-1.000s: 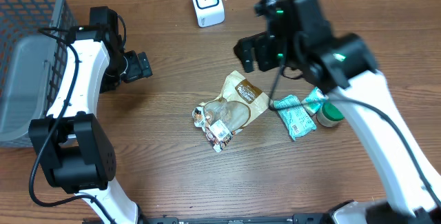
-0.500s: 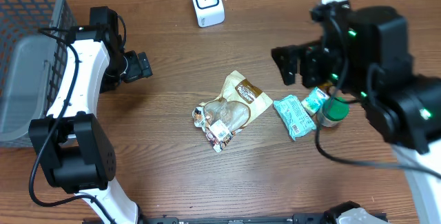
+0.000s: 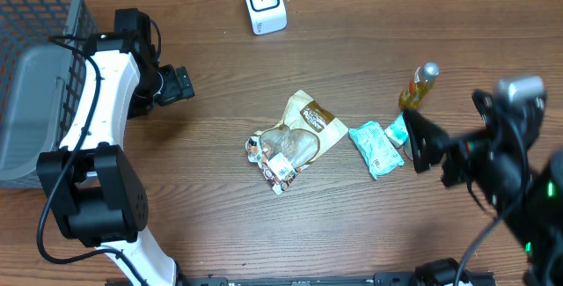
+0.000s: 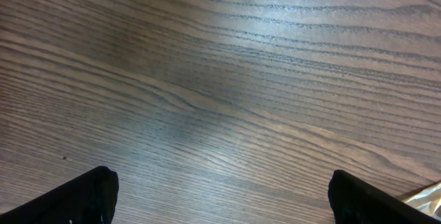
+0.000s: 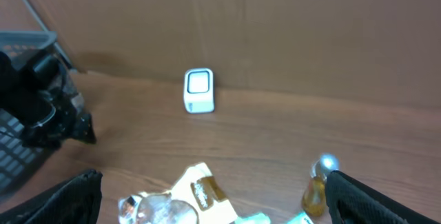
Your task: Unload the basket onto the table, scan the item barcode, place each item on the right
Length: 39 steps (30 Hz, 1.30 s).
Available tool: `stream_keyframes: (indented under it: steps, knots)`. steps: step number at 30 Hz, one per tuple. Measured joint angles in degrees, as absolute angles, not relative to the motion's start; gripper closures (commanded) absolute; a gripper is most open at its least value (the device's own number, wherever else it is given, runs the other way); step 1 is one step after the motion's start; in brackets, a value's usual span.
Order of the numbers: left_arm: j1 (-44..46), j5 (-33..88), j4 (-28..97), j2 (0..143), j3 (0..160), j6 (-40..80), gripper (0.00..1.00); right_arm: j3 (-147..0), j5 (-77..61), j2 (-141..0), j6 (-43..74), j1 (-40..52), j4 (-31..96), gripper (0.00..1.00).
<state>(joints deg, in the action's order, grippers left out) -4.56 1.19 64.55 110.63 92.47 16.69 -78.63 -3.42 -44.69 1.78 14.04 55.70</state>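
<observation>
The white barcode scanner stands at the back of the table and shows again in the right wrist view as the scanner. The items lie mid-table: a tan snack bag, a clear crinkly bag, teal packets and an upright amber bottle. My right gripper hovers open just right of the teal packets, holding nothing. My left gripper is open over bare wood at the left, well apart from the items. In the left wrist view its fingertips frame only tabletop.
A grey mesh basket fills the far left corner. The right wrist view takes in the snack bag, the bottle and the left arm beside the basket. A cardboard wall backs the table.
My right arm has swung away from above the items toward the lower right, uncovering the amber bottle. The left arm has stayed still. Both grippers remain open.
</observation>
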Motion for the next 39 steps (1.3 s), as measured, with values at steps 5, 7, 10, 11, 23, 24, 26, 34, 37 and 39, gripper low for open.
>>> stream_keyframes:
  steps: [5,7,10,11,23,24,26,34,37,39]
  knots:
    - [-4.6,1.1,64.6,110.6,92.5,16.7,0.00,-63.6,-3.5,-32.5,1.5,11.0,49.6,0.00]
    - [-4.6,1.0,64.5,110.6,92.5,16.7,0.00,-58.0,-3.4,-27.9,1.5,9.9,48.2,0.00]
    - [-4.6,1.0,64.5,110.6,92.5,16.7,0.00,-51.1,-3.6,-22.3,1.5,8.7,46.9,0.00]
    - [-4.6,1.0,64.5,110.6,92.5,16.7,0.00,-48.9,-3.6,-20.2,1.5,8.2,46.7,0.00]
    - [-4.6,1.0,64.6,110.6,92.5,16.7,0.00,-32.9,-4.3,-5.4,1.4,4.3,29.8,0.00]
    - [-4.6,1.0,64.5,110.6,92.5,16.7,0.01,-31.4,-4.4,-4.4,1.5,4.1,26.6,0.00]
    - [-4.6,1.0,64.5,110.6,92.5,16.7,0.00,-28.9,-4.5,-3.0,1.5,4.0,19.4,0.00]
    - [-4.6,1.0,64.5,110.6,92.5,16.7,0.00,-19.5,-5.8,-0.7,1.5,3.7,-6.3,0.00]
    - [-4.6,1.0,64.5,110.6,92.5,16.7,0.00,-16.2,-6.0,-0.7,1.5,3.7,-11.7,0.00]
    - [-4.6,1.0,64.6,110.6,92.5,16.7,0.00,-13.6,-6.0,-0.7,1.5,3.7,-14.0,0.00]
